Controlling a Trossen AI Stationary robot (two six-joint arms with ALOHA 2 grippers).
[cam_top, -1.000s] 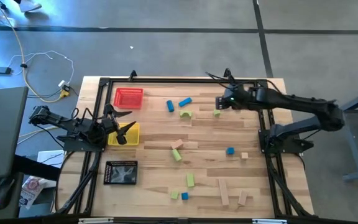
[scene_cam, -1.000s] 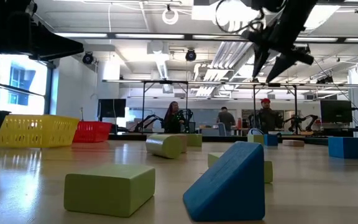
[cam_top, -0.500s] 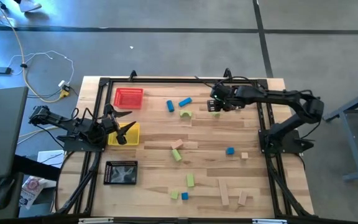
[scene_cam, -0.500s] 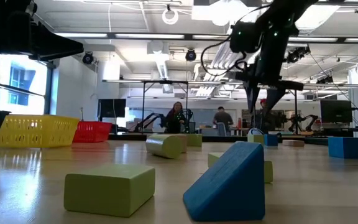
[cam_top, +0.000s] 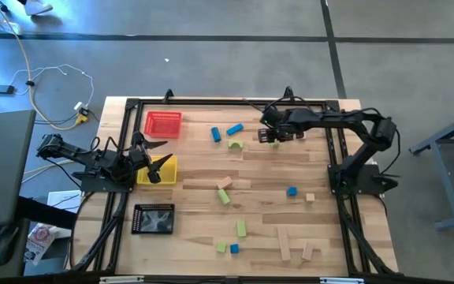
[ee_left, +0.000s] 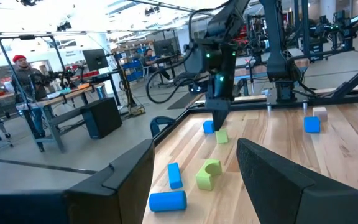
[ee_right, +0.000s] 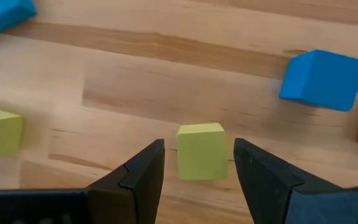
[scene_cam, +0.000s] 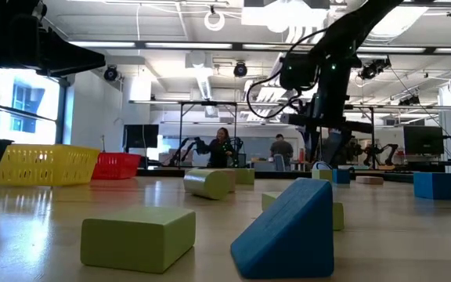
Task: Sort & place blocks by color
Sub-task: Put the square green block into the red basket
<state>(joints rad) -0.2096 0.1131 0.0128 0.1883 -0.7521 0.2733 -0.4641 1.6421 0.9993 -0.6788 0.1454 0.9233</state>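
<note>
A light green cube (ee_right: 201, 158) lies flat on the wood near the table's far edge. My right gripper (ee_right: 199, 145) hangs open just above it, pointing steeply down; one finger shows on each side of the cube, and neither touches it. In the left wrist view the same gripper (ee_left: 219, 119) hovers over the green cube (ee_left: 222, 136), with a blue cube (ee_left: 208, 127) beside it. More blue, green and tan blocks are scattered over the table. My left gripper (cam_top: 162, 155) waits open at the table's left, over the yellow tray (cam_top: 166, 175).
A red tray (cam_top: 163, 124) stands at the far left and a black tray (cam_top: 154, 218) at the near left. A green arch (cam_top: 236, 145), a blue cylinder (cam_top: 234, 128) and a blue bar (cam_top: 216, 135) lie left of the cube. Near the low camera sit a green block (scene_cam: 138, 239) and a blue wedge (scene_cam: 288, 231).
My right gripper has come down toward the green cube and a little toward the table's left, tipping to point more steeply downward. Its fingers have stayed apart. No block has moved.
</note>
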